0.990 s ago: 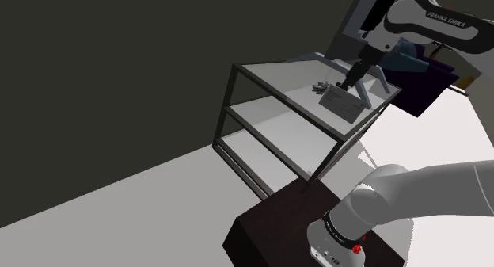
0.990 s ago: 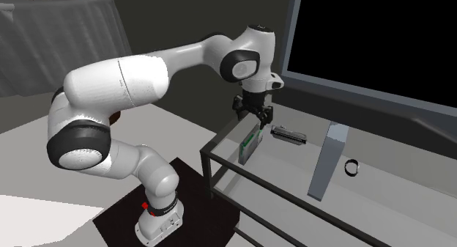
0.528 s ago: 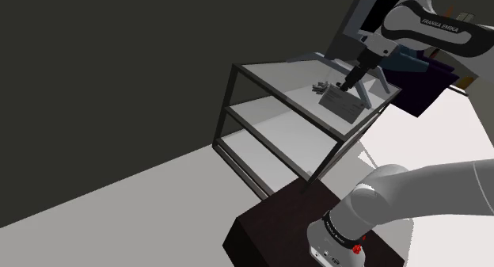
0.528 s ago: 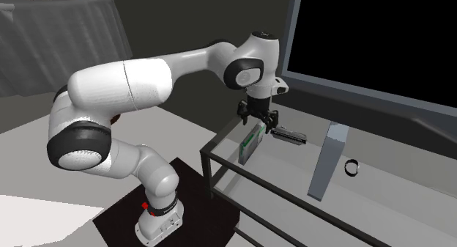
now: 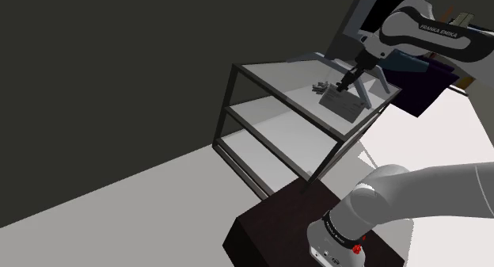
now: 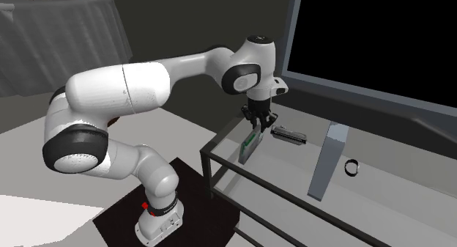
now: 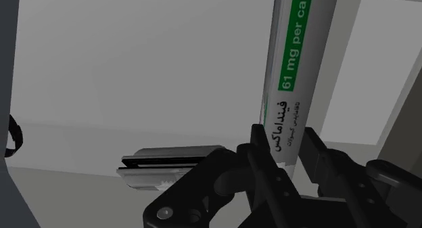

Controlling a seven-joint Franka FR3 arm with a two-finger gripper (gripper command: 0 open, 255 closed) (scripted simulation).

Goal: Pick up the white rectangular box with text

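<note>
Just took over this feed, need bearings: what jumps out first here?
The white arm bends over the glass-topped shelf, its black fingers clasping the white box with a green stripe, which stands on edge. Behind looms a large black screen; a small dark device lies beside the box.

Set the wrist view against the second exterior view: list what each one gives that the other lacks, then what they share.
Wrist view: the print on the white rectangular box with a green band, reading "61 mg per cap". Second exterior view: the white Franka arm, its dark box stand, a grey cloth-draped table. Shared: the box, the black gripper at its upper edge, and the dark flat device lying on the grey shelf top.
</note>
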